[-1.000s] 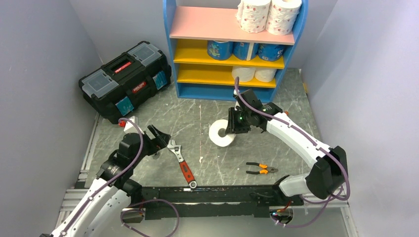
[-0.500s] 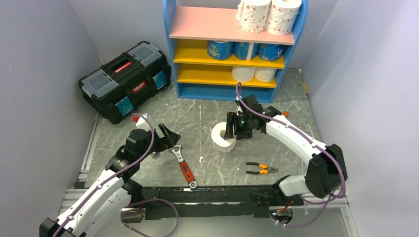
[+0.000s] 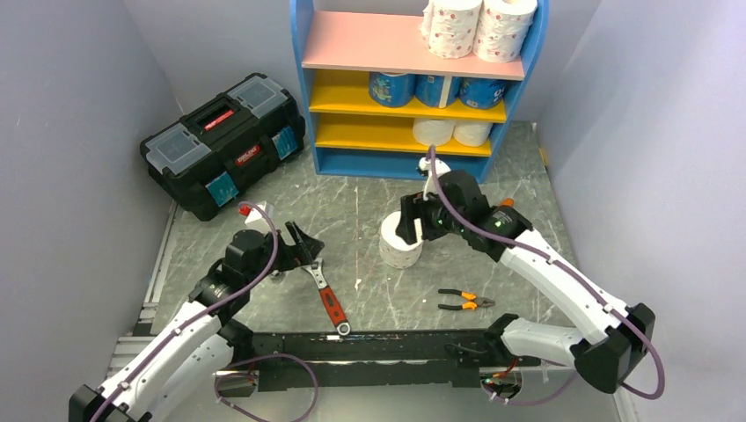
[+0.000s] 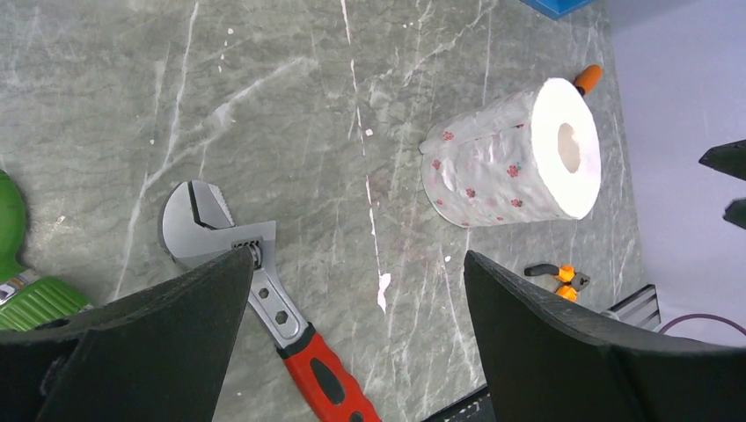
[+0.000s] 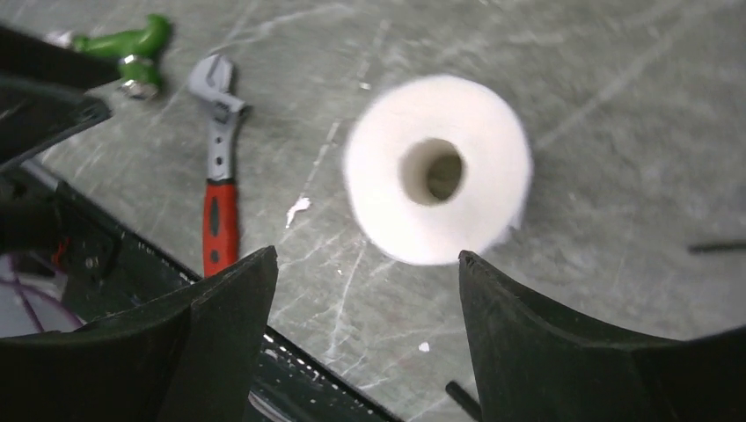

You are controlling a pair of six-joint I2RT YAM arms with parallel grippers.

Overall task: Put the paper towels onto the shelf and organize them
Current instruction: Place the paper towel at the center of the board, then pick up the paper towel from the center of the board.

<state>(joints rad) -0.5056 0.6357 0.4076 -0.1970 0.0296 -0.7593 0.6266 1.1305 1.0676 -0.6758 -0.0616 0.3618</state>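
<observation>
White paper towel roll with pink-dotted wrap point(image 3: 400, 246) stands upright on the grey marbled desk point(image 3: 369, 189), in front of the shelf and well apart from it. From above its top is partly hidden by the right hand point(image 3: 412, 225). The right wrist view is blurred; the fingers point(image 5: 220, 325) are spread wide on either side of the roll, not touching it. A green object point(image 4: 16, 277) is cut off at the left wrist frame edge, can't tell what it is.

A second ago the right hand was closed on the roll, which was tipped with its core facing up-camera; now the roll is set down and the hand has let go. The left hand point(image 3: 297, 248) has moved slightly to the right, spread wide, holding nothing, over the head of the red-handled adjustable wrench point(image 3: 324, 290).

Blue-framed shelf point(image 3: 303, 88):
- Pink top board: two pink-dotted rolls point(image 3: 453, 28), tops cut off by the frame.
- Upper yellow board: three blue-wrapped rolls point(image 3: 392, 89), tops hidden under the pink board.
- Lower yellow board: two plain white rolls point(image 3: 433, 132).

Black plastic toolbox point(image 3: 224, 141) sits lid shut, left of the shelf. Orange-handled pliers point(image 3: 466, 301) lie near the right arm.
</observation>
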